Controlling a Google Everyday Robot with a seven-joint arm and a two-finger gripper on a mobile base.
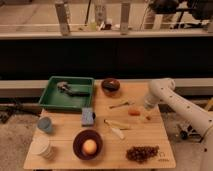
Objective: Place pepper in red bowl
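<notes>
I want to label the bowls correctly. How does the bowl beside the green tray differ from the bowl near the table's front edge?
The far bowl, beside the green tray, looks smaller; the front bowl looks larger. The front bowl holds a round orange thing; what the far bowl holds I cannot tell. The far bowl stands nearer the gripper, at the right of the table. Both are round and dark.
</notes>
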